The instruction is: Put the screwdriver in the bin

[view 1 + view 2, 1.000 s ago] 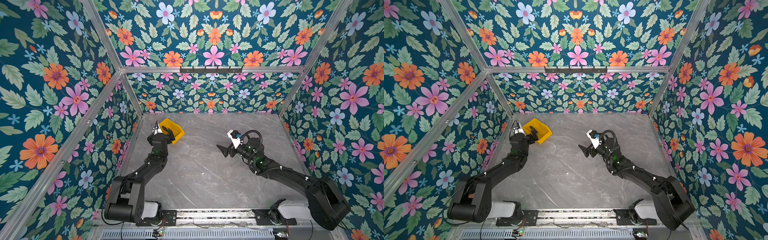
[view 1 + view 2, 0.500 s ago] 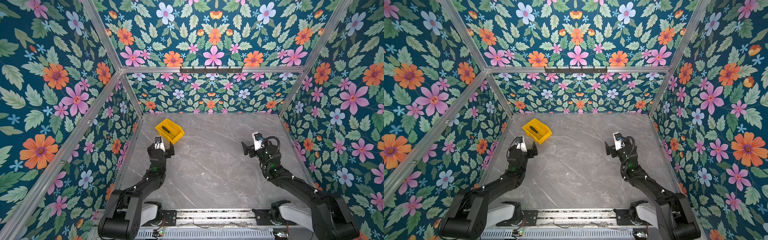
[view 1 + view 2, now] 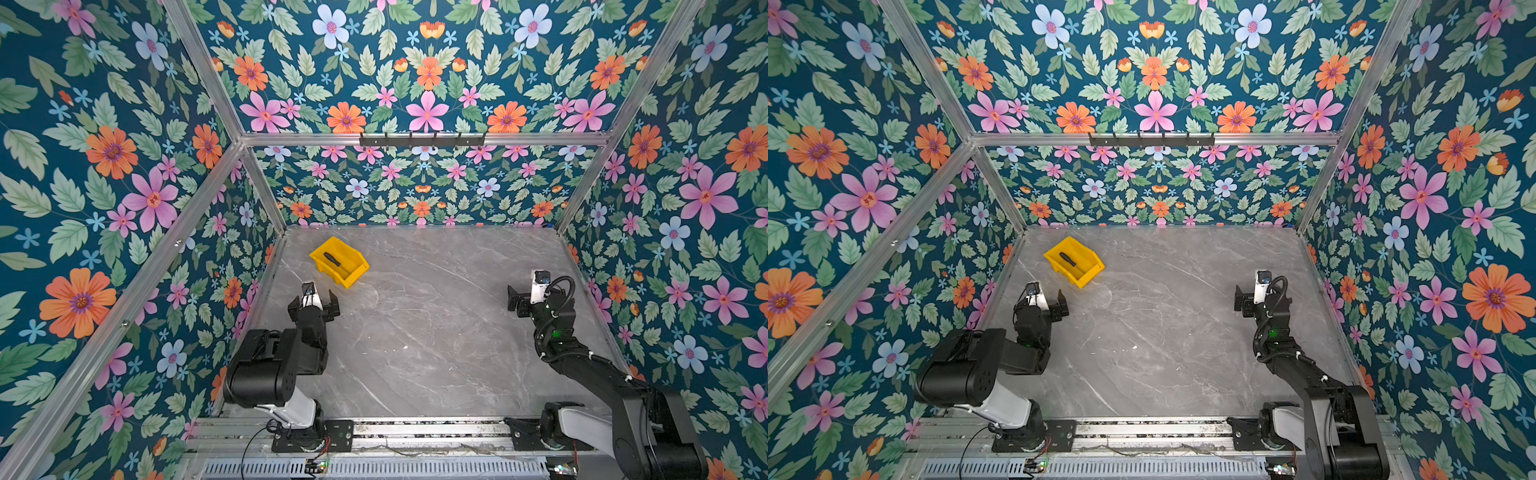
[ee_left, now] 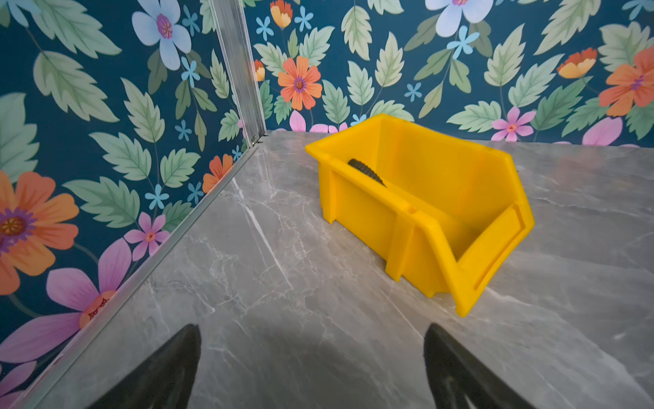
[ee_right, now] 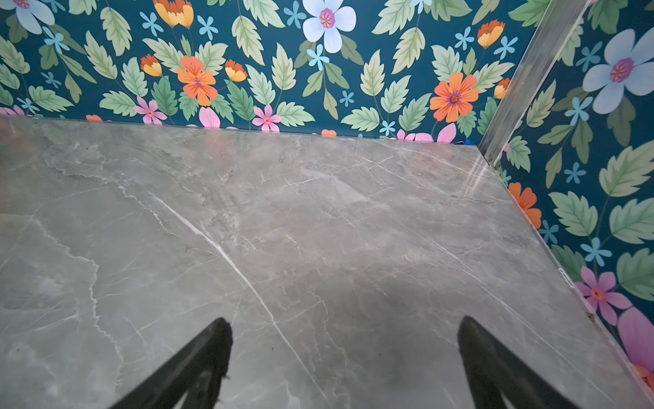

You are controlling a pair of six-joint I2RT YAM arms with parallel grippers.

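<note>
- Left gripper [image 3: 313, 300] stood with its jaws spread wide and nothing between them; in the left wrist view its two dark fingertips [image 4: 191, 336] hung over bare grey marble tabletop [image 3: 436, 332], touching nothing.
- Right gripper [image 5: 345, 329] was likewise spread wide and empty, well apart from everything else on the opposite side of the table.
- Lying inside the bright yellow plastic open-top bin [image 3: 351, 279] was the small screwdriver with the black ribbed handle [image 3: 332, 259], visible there in both top views [image 3: 1067, 259].
- Its long axis ran along the bin's length, slanting from the far left toward the lower cut-out front. The handle sat toward the bin's back end. The thin shaft was too small to make out clearly.
- From the left gripper, the bin lay just ahead and slightly to the right. In the left wrist view [image 4: 371, 216] only the top of the handle [image 4: 366, 171] showed above the near side wall.
- The left arm was plainly the nearer of the two; the bin sat near the far-left corner, close to the left wall.
- By my judgement, the placing looked complete, so no further grasp seemed called for.
</note>
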